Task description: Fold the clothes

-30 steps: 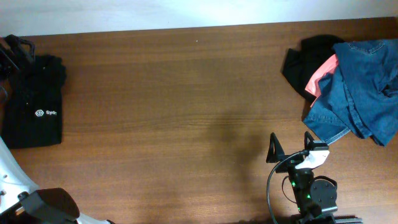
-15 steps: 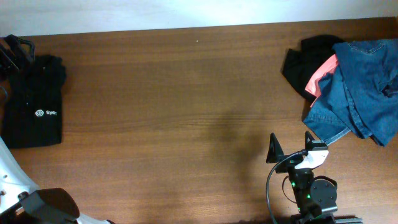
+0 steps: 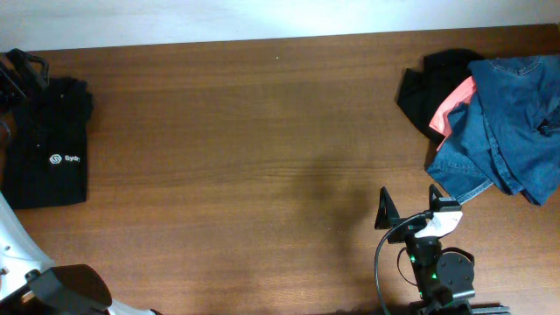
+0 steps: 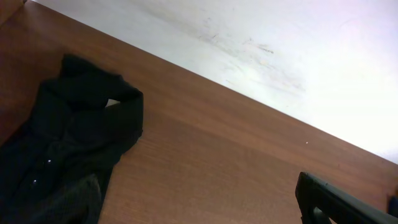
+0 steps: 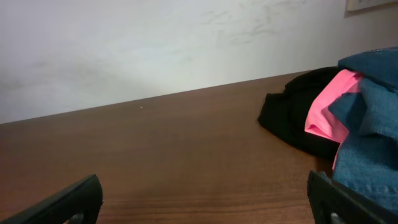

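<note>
Change since the earlier frames: none noted; arms and garments are found where they were.

Folded black shirt [image 3: 48, 144]: white logo, matte knit, flat rectangle, far left of frame. Left gripper [image 3: 24, 68] is spread beside its upper corner, nothing held.

Unfolded pile, upper right: stiff blue denim [image 3: 512, 131] is draped over a coral-pink piece [image 3: 455, 107] and a black piece [image 3: 429, 83].

Right gripper [image 3: 409, 203]: spread, empty, lower right.

The denim is best taken next by a hem and drawn onto the bare table [image 3: 262, 131].

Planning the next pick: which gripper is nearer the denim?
Right. The right gripper sits close to the denim; the left gripper is across the table, at the black shirt.
</note>
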Robot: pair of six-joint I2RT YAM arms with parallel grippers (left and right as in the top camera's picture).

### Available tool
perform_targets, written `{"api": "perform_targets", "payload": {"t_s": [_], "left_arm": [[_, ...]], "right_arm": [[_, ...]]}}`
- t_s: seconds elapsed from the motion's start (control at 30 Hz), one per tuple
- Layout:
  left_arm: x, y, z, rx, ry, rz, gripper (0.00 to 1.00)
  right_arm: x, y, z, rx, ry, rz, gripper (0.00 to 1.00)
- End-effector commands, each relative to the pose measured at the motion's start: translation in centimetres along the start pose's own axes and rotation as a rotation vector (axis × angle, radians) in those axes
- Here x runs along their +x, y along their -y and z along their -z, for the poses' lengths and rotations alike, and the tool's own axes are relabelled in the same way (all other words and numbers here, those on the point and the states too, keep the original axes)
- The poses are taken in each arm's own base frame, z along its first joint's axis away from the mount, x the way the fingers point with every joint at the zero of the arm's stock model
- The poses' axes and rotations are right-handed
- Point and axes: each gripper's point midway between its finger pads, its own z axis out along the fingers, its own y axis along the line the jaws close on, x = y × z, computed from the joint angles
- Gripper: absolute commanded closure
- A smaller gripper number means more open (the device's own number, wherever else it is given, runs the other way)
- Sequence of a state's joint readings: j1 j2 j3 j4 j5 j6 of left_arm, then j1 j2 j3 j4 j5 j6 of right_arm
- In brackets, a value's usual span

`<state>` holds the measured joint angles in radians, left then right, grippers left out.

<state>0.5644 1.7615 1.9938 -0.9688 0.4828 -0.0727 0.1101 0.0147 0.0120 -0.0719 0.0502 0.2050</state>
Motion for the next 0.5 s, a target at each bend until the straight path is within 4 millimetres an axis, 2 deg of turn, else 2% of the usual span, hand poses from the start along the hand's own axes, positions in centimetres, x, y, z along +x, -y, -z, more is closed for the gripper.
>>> {"api": "perform_targets", "payload": {"t_s": [0.0, 0.2, 0.37, 0.47], "left_arm": [[0.0, 0.1, -0.4, -0.008, -0.004, 0.003, 0.00], [1.7, 3.5, -3.2, 0.054, -0.072, -0.039, 0.00], [3.4, 9.1, -4.6, 0.141, -0.118, -0.115, 0.00], [4.4, 11.7, -5.0, 0.182, -0.139, -0.151, 0.00]], "right_arm": [[0.2, 0.2, 0.0, 0.003, -0.001, 0.009, 0.01], [0.2, 0.2, 0.0, 0.003, -0.001, 0.009, 0.01], [0.2, 0.2, 0.0, 0.003, -0.001, 0.009, 0.01], [0.2, 0.2, 0.0, 0.003, -0.001, 0.009, 0.01]]}}
